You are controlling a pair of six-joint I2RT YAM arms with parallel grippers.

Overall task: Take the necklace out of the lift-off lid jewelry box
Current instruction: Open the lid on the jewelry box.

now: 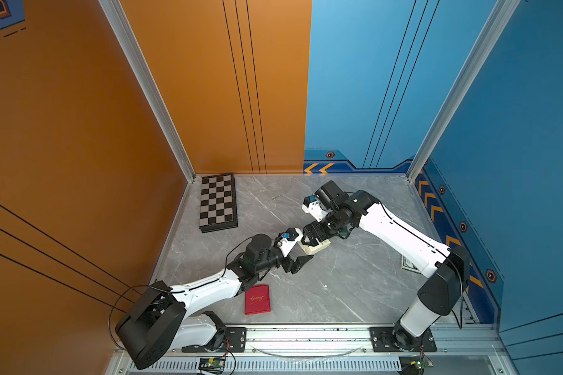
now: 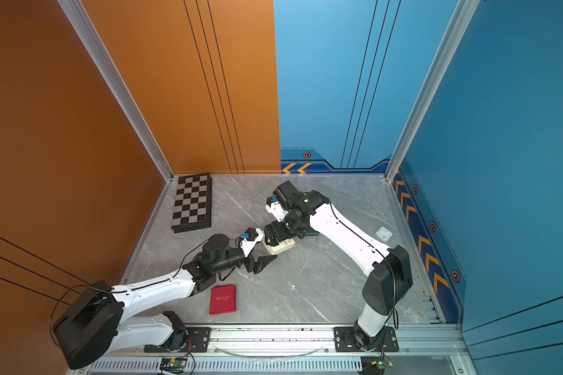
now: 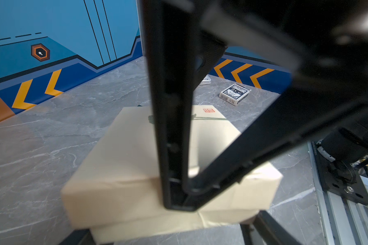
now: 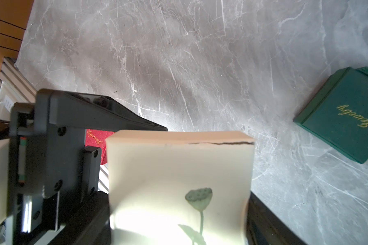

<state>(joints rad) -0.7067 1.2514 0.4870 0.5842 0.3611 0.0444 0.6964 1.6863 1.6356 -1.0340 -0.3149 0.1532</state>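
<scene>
Above the middle of the tabletop [image 1: 345,292], the cream jewelry box [image 1: 319,249] was held in the air with its long axis running away from the left gripper [image 1: 307,259]. The right gripper [image 1: 307,241] stood over it, spread wide and clasping the lid [image 3: 136,148]. The left gripper's fingers [image 3: 270,231] flanked the base [image 3: 157,231]; whether they pressed it was unclear. The necklace was hidden, presumably inside.

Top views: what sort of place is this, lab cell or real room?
Most likely a purpose-built robot test cell: printed wall panels in aluminium framing, left arm and right arm bolted to a front rail, staged props like the chessboard and red box on a marble-look tabletop.
</scene>
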